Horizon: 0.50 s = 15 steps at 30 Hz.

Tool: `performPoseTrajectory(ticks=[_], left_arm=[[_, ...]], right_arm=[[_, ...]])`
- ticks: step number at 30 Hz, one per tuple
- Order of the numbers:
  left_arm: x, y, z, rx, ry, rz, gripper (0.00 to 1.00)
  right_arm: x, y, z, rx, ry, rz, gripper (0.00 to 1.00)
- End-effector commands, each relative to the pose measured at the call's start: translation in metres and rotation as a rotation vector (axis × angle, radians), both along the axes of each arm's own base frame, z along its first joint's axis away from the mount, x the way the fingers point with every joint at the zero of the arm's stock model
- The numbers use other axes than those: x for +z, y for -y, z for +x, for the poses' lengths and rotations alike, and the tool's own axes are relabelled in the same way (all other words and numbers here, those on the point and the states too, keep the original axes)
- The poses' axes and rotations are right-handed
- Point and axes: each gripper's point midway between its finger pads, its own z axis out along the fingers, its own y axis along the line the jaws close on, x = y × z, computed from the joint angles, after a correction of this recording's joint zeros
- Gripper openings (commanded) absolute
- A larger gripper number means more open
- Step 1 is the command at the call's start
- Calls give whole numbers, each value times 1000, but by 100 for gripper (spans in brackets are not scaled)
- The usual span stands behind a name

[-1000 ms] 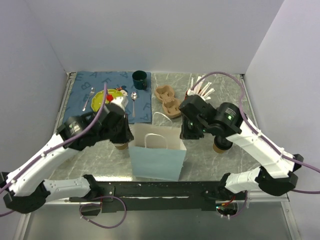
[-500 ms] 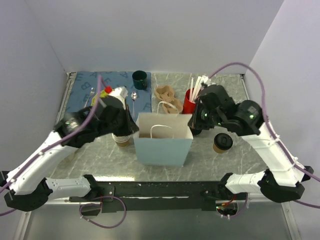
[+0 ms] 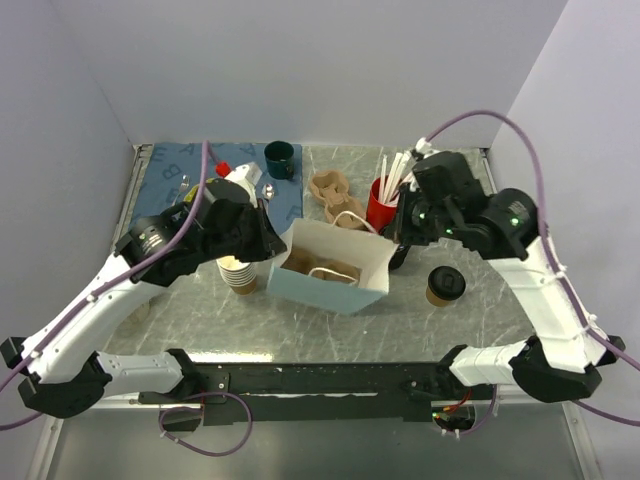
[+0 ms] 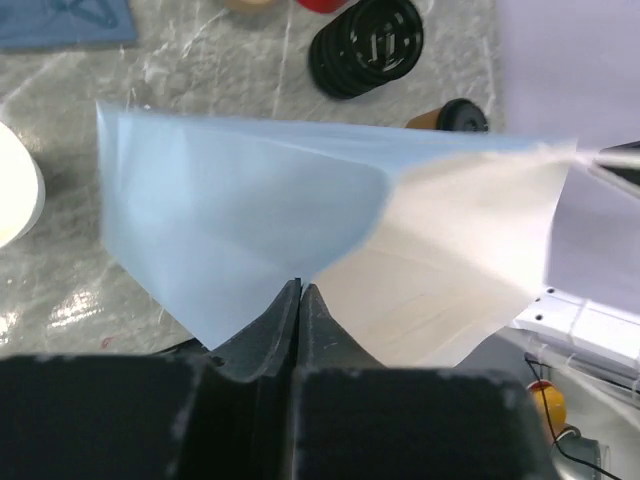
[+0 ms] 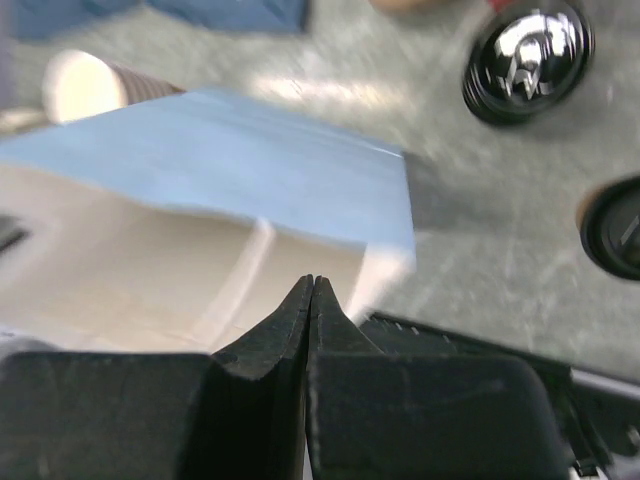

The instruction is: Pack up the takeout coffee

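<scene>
The takeout coffee (image 3: 444,285), a brown paper cup with a black lid, stands right of the bag on the marble top; it also shows as the lidded coffee (image 4: 455,117) and coffee lid (image 5: 612,226). A light blue paper bag (image 3: 335,283) with a white inside is spread open and tilted between my arms. My left gripper (image 3: 274,247) is shut on the bag's left rim, the left jaws (image 4: 299,291) pinching the paper wall (image 4: 240,210). My right gripper (image 3: 394,240) is shut on the right rim, the right jaws (image 5: 312,284) against the bag's white inside (image 5: 130,270).
A stack of lidless paper cups (image 3: 238,276) stands left of the bag. Behind it are a brown cup carrier (image 3: 335,195), a red cup of white stirrers (image 3: 380,208), a green mug (image 3: 279,158) and a blue placemat (image 3: 180,175). A stack of black lids (image 4: 365,45) lies near the coffee.
The bag was already open and upright; both arms have tipped it back, so it now tilts with the inside showing.
</scene>
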Motion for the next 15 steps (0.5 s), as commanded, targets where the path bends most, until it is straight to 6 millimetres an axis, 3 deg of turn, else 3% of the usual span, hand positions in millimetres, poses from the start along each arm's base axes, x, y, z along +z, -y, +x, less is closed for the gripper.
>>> performPoseTrajectory(ticks=[1, 3, 5, 9, 12, 15], left_arm=[[0, 1, -3, -17, 0, -12, 11], [-12, -1, -4, -16, -18, 2, 14], [-17, -3, -5, -10, -24, 2, 9], [-46, -8, -6, 5, -70, 30, 7], [-49, -9, -6, 20, -71, 17, 7], [-46, -12, -7, 28, -63, 11, 7]], right_arm=[[10, 19, -14, -5, 0, -37, 0], [10, 20, -16, -4, 0, -38, 0], [7, 22, -16, -8, -5, -51, 0], [-2, 21, -21, 8, -35, -57, 1], [-2, 21, -27, 13, -38, -31, 8], [-6, 20, -37, 20, -55, 7, 23]])
